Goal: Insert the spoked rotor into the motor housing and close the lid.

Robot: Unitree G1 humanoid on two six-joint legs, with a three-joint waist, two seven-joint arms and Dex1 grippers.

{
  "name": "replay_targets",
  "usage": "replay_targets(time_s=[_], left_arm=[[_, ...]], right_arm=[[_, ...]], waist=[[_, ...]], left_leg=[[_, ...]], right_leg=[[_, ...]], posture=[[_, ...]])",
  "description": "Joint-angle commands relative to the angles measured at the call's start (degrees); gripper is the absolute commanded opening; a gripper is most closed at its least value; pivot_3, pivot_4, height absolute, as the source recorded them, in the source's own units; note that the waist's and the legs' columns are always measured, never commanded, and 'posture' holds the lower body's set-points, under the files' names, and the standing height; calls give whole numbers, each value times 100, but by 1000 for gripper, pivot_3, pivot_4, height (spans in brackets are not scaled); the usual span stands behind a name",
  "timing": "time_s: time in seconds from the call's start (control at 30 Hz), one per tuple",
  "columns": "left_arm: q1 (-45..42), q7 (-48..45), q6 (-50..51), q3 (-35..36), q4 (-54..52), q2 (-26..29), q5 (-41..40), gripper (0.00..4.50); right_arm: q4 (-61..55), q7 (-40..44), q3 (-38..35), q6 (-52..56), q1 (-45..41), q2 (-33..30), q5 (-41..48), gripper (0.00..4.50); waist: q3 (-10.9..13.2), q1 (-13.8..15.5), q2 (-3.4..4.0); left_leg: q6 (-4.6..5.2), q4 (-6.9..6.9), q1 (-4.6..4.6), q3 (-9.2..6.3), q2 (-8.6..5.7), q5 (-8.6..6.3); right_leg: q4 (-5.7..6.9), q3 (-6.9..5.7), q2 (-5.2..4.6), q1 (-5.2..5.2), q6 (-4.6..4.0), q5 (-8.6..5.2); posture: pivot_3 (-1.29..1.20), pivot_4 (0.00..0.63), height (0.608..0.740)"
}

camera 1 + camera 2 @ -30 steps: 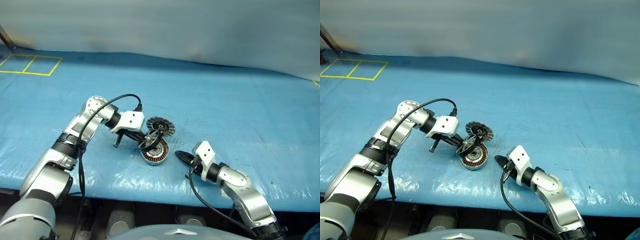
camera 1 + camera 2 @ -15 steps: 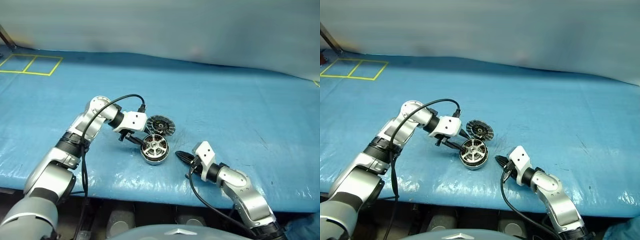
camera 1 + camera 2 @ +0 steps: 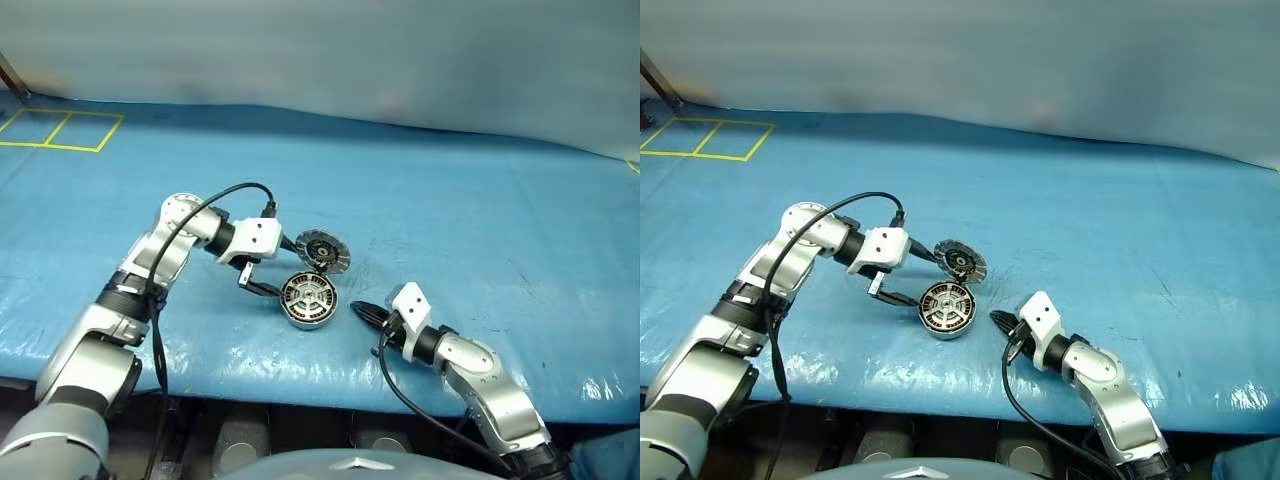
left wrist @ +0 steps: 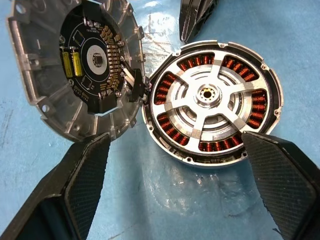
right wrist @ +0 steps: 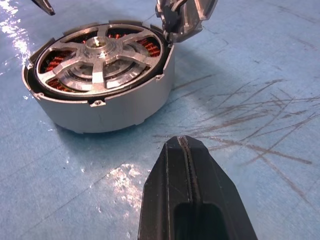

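Two hands over the blue worktop in the head view: the left hand point(image 3: 262, 277), fingers spread wide with nothing in them, sits beside the round silver motor housing with copper-orange windings point(image 3: 308, 300), near the worktop's front edge. The right hand point(image 3: 366, 313) waits just off the housing's other side, fingers pressed together, empty.

Left wrist view: the spoked metal rotor point(image 4: 210, 97) sits down inside the housing, and the round silver-grey lid with its dark ribbed inner face point(image 4: 80, 67) stands open off the rim. Risk here: one finger pushing the lid could skate the loose housing across the slick sheet.

Right wrist view: a rotor sitting slightly proud could jam the lid partway.
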Motion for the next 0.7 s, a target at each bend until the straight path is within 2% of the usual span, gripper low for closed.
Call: replay_targets(time_s=[0.03,0.27,0.47,0.7], left_arm=[[288,292,229,411,-470,95,-305,4484],[1292,860,520,786,-1101,263,-509,4484],[2385,1681,691,1353,-1641,157,-829,4484],[3129,2328,771,1642,-2026,27,-980,4484]], right_arm=[[-105,34,-132,-98,-112,26,106,0],[172,-209,-204,-31,-476,132,-65,0],[627,-642,-231,138,-1286,276,-404,0],[919,-292,-52,128,-2213,569,-227,0]], waist=[[1,6,1],[3,3,4],[6,-6,10],[9,5,15]], left_leg=[[0,0,-1,0,0,0],[0,0,1,1,0,0],[-1,-6,0,6,2,0],[-1,-11,-2,7,1,0]], right_leg=[[0,-1,0,0,0,0],[-1,0,-2,-1,0,0],[0,0,-4,-9,-2,0],[-5,0,-5,-11,-3,0]], posture=[[0,150,740],[0,150,740],[0,150,740],[0,150,740]])
